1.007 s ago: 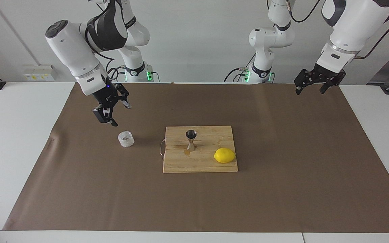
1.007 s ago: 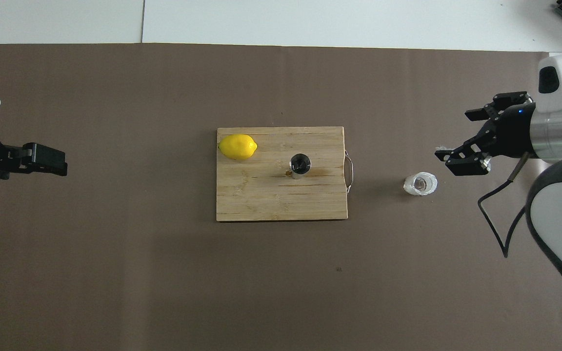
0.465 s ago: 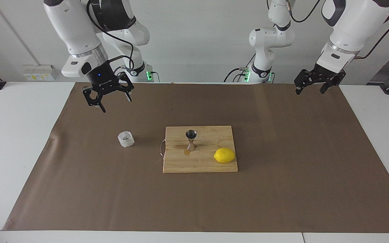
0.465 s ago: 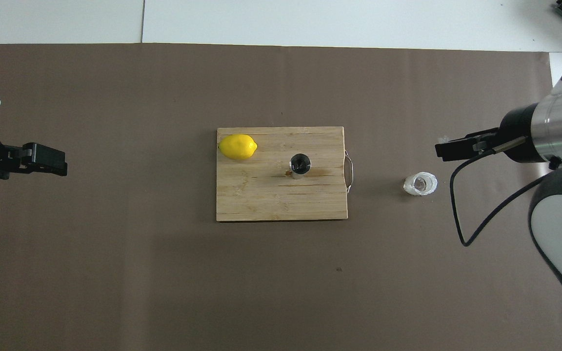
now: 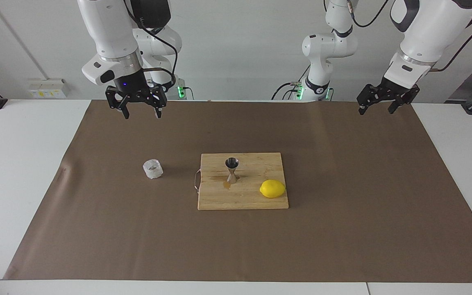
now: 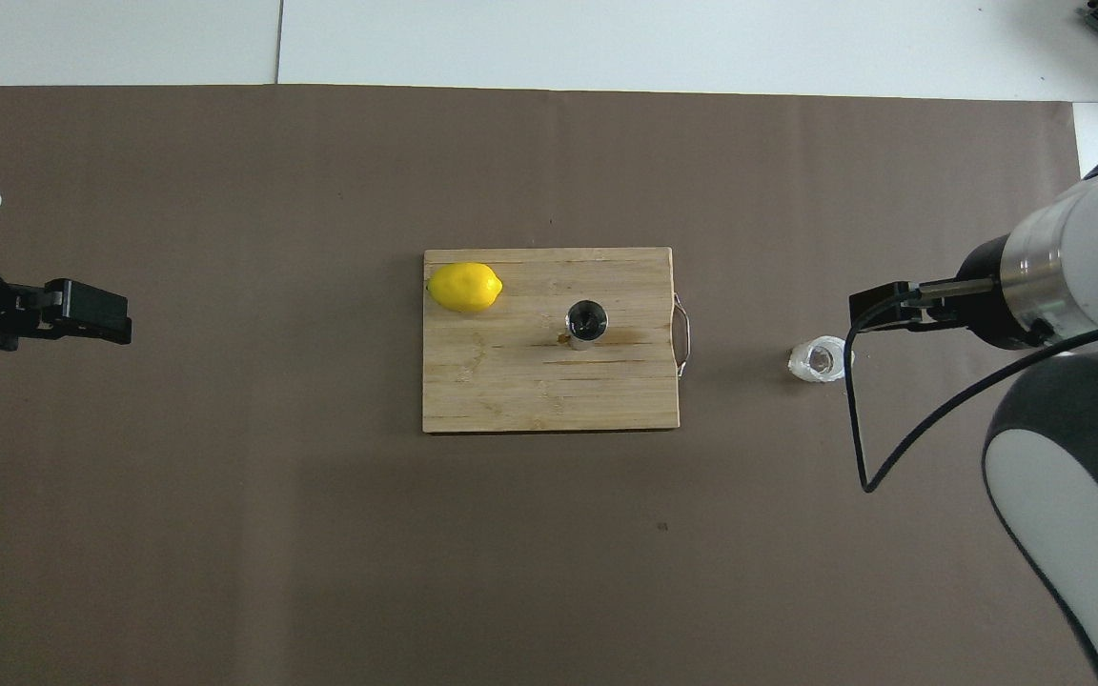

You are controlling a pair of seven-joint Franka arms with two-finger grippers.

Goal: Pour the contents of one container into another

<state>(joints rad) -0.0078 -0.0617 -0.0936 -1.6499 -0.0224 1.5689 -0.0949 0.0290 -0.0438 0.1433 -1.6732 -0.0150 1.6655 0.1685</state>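
The glass cup (image 5: 153, 169) stands alone on the brown paper (image 5: 342, 184), toward the right arm's end of the table, beside the cutting board (image 5: 256, 196). The jigger (image 5: 232, 169) stands upright on the board, with a small wet patch at its foot. A lemon (image 5: 272, 189) lies on the board too.

A second ago the right hand (image 5: 136, 107) hung a little lower. Now it has gone up and back toward its base, with its fingers wide open and nothing in them. So the pouring looks done and the cup put back.

The left hand (image 5: 379, 102) waits open over its end of the paper.

The paper covers most of the white table (image 5: 23, 164). A pale wall (image 5: 236, 49) with a socket box (image 5: 46, 88) stands past the arms.
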